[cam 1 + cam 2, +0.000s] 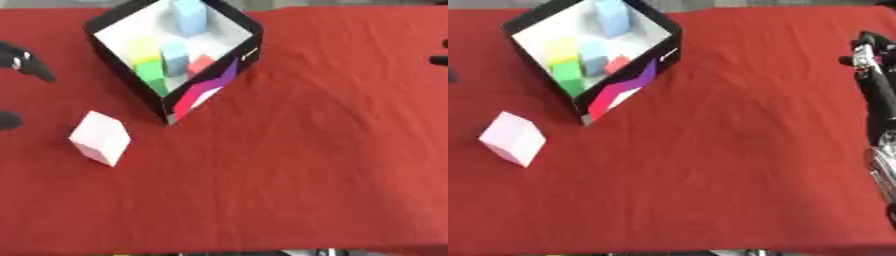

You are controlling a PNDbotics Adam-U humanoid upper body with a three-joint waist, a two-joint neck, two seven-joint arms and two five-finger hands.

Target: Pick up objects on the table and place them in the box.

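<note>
Red cloth [306, 165] covers the table, with a black box [248, 47] at the far left and one pale pink block [100, 137] outside it.

The pink block lies on the cloth near the box's front corner, apart from it. Inside the box stand light blue, yellow, green and red blocks. The left hand [24, 61] shows at the left edge, holding nothing; how its fingers stand I cannot tell. The right hand [870, 52] is at the right edge, its fingers also unclear.
</note>
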